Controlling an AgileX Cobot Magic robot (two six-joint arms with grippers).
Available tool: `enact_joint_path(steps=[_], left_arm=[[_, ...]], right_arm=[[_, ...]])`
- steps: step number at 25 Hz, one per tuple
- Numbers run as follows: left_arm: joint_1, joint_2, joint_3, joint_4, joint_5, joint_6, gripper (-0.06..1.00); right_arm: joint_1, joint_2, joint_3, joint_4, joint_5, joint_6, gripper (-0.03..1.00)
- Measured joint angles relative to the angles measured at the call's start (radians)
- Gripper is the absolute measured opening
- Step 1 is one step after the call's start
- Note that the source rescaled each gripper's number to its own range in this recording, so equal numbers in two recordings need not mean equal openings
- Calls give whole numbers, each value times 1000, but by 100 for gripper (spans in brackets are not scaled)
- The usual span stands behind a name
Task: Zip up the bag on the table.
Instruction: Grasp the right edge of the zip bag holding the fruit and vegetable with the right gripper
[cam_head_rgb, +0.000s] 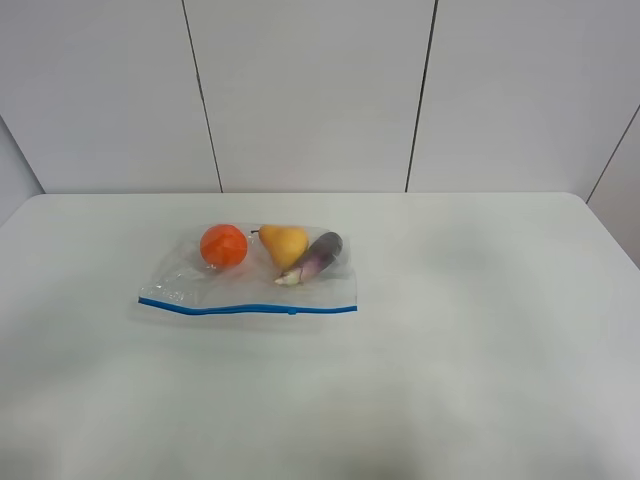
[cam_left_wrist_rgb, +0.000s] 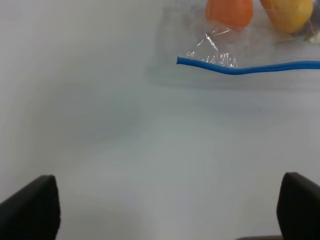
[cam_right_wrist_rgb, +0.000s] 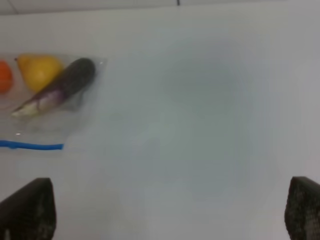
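Note:
The clear plastic bag (cam_head_rgb: 190, 280) lies flat on the white table (cam_head_rgb: 480, 330), left of the middle. Its blue zipper strip (cam_head_rgb: 250, 309) runs along the near long edge. Inside are an orange (cam_head_rgb: 223, 245), a yellow pear (cam_head_rgb: 284, 243) and a purple eggplant (cam_head_rgb: 316, 257). Neither arm shows in the high view. In the left wrist view the left gripper (cam_left_wrist_rgb: 170, 207) is open and empty, short of the strip's left end (cam_left_wrist_rgb: 240, 67). In the right wrist view the right gripper (cam_right_wrist_rgb: 170, 210) is open and empty, off the bag's right end (cam_right_wrist_rgb: 30, 145).
A white panelled wall (cam_head_rgb: 310, 90) stands behind the table's far edge. The table's right rear corner (cam_head_rgb: 585, 205) is rounded. Nothing else lies on the tabletop.

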Motion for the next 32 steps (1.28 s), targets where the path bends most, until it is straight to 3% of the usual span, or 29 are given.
enact_joint_path(steps=[5,17,23,27,32], left_arm=[[0,0,0,0,0,0,100],[0,0,0,0,0,0,100],[0,0,0,0,0,0,100],[0,0,0,0,0,0,100],[0,0,0,0,-1,0,100]], right_arm=[[0,314,-107,141,0,-37,100],[0,826,-112,660,12,-360,94],[49,974,-106,751,0,-432,94],[106,1047,-64,797,-68,-459,94],[111,1166,-45,942,-77,-591,94]])
